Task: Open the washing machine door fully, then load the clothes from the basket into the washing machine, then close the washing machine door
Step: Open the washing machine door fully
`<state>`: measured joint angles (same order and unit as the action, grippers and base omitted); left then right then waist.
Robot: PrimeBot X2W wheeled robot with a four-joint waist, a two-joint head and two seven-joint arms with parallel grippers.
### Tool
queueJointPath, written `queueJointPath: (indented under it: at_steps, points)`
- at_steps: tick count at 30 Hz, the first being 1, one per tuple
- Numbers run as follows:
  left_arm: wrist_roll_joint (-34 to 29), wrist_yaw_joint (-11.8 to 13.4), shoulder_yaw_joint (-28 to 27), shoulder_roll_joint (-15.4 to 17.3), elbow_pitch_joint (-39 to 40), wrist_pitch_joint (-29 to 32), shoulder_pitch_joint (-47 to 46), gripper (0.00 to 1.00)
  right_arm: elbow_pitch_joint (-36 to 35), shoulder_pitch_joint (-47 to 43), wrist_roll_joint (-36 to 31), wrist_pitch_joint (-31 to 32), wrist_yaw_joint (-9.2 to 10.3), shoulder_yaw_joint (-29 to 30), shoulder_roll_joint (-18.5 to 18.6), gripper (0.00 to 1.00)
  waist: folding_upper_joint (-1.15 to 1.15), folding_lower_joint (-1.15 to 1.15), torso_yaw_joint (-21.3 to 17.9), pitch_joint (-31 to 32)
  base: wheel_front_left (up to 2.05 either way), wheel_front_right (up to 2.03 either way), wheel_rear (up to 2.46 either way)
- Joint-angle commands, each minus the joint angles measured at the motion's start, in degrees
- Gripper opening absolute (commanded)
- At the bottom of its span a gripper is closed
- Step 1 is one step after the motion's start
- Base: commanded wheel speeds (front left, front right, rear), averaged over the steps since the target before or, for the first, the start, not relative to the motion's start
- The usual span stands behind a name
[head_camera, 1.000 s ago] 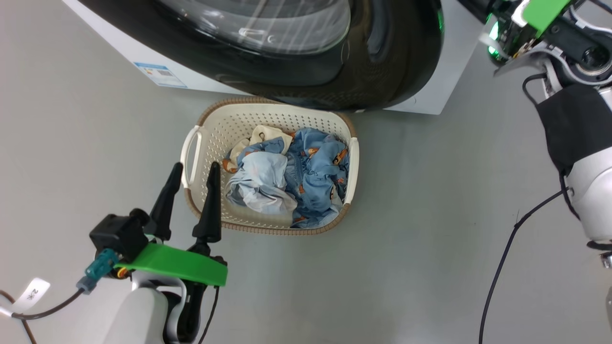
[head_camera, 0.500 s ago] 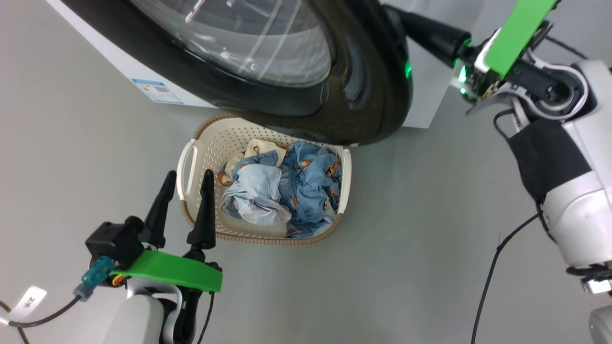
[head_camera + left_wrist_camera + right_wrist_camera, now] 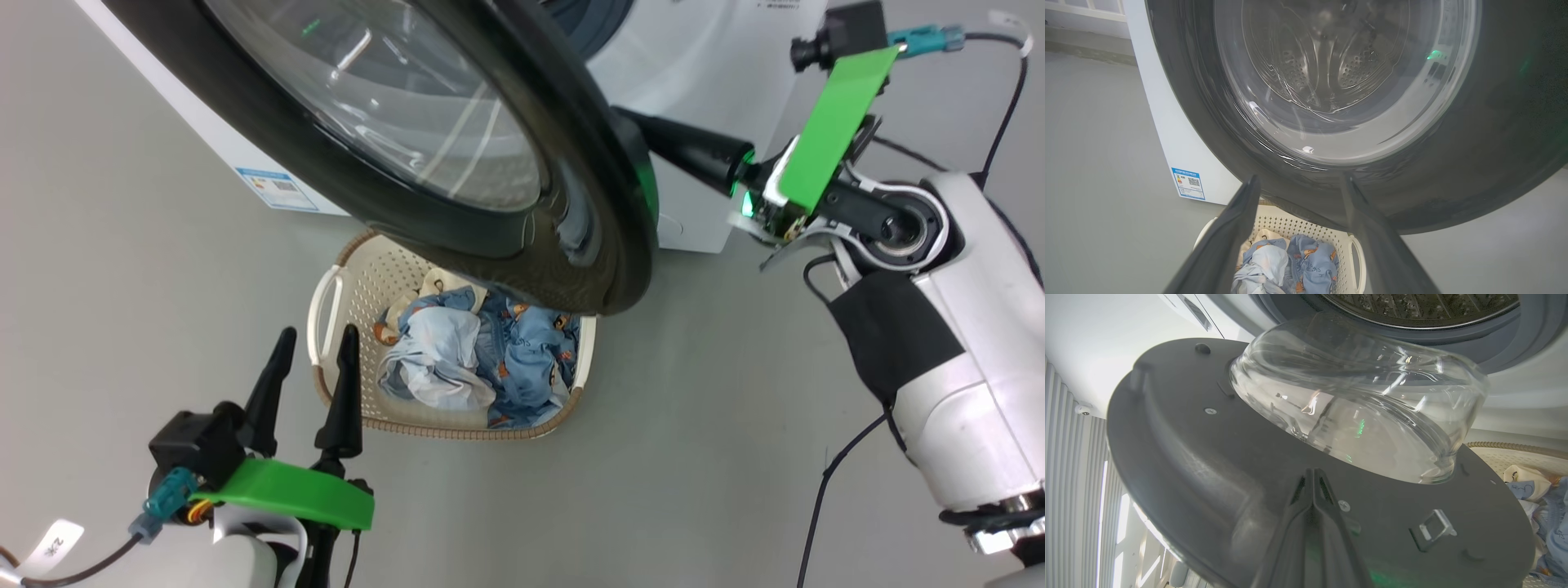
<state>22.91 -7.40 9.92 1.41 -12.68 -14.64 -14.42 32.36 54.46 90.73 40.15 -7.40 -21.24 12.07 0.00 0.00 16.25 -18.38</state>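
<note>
The washing machine door (image 3: 588, 204), black-rimmed with a clear glass centre (image 3: 392, 106), stands partly swung out from the white washing machine (image 3: 702, 65) and overhangs the basket (image 3: 326, 302). Blue printed and pale clothes (image 3: 490, 359) lie in the basket. My right gripper (image 3: 645, 131) is shut with nothing in it, reaching behind the door's edge. In the right wrist view its joined tips (image 3: 1312, 471) rest against the door's inner face (image 3: 1188, 449) below the glass bowl (image 3: 1363, 408). My left gripper (image 3: 319, 330) is open and empty, beside the basket's left handle.
Grey floor surrounds the basket. A blue label sticker (image 3: 273, 189) marks the machine's lower left front. A black cable (image 3: 824, 490) trails on the floor at the right. The steel drum (image 3: 1421, 306) and grey seal (image 3: 1527, 330) show behind the door.
The door has swung further out over the basket. My right gripper has come in behind its right edge. The head view has shifted; my left gripper stays by the basket.
</note>
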Motion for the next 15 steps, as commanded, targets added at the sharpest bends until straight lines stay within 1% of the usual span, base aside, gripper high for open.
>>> queueJointPath:
  at_steps: [1, 15]
  points:
    - [-0.4, -0.1, -2.3, 1.5, 1.2, -0.4, 0.9, 1.00, -2.4, -1.7, 0.2, 0.7, -0.09, -1.2, -1.9, 0.00, 0.00, 0.00, 0.1, 0.8, 0.00, 0.00, 0.00]
    - [-1.5, -0.1, -3.3, 1.5, 0.9, -0.4, 3.3, 1.00, -5.6, -7.5, 0.6, 2.7, -0.09, -2.7, -3.5, 0.00, 0.00, 0.00, -0.1, 4.3, 0.00, 0.00, 0.00]
